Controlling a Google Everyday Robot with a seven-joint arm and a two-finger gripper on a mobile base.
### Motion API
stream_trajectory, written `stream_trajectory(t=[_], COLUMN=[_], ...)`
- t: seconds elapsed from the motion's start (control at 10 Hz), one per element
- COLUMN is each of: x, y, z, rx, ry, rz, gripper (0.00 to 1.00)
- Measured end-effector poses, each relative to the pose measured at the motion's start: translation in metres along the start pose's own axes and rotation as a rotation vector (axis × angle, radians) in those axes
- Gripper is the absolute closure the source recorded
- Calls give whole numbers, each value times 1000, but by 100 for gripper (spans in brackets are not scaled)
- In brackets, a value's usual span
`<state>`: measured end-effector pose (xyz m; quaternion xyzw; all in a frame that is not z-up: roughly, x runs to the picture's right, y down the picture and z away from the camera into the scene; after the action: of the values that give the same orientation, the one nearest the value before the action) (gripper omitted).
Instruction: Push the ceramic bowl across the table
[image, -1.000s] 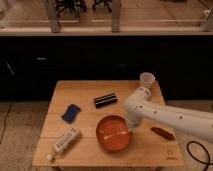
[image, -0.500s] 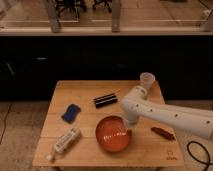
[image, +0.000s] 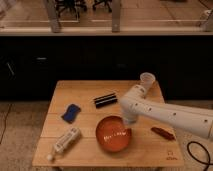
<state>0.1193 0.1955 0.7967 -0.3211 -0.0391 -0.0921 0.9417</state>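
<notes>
There is one desk (image: 85, 92). On it are one orange bowl (image: 113, 135), one small white cup (image: 147, 79), one black bar (image: 105, 100), one blue pad (image: 71, 112), one white bottle (image: 65, 141) and one dark red stick (image: 163, 132). That makes six things. One arm (image: 170, 116) has one gripper (image: 129, 121), at the bowl's right edge.

Dim workroom backdrop
Black cabinet wall (image: 75, 60) spans the back, 2 grey posts (image: 52, 15) and office chairs (image: 70, 6) above it, beige floor (image: 20, 131) below.

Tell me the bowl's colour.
Glossy orange-red bowl, clearest in the camera view; pincer sits at its rim.
</notes>
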Motion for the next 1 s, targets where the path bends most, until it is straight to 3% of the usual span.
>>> stream_trajectory(t=[0.8,1.0], x=[-8,-10], y=[-29,-36], z=[0,0], rx=[31,36], ry=[-9,-14], rz=[-43,-51], gripper=[98,92])
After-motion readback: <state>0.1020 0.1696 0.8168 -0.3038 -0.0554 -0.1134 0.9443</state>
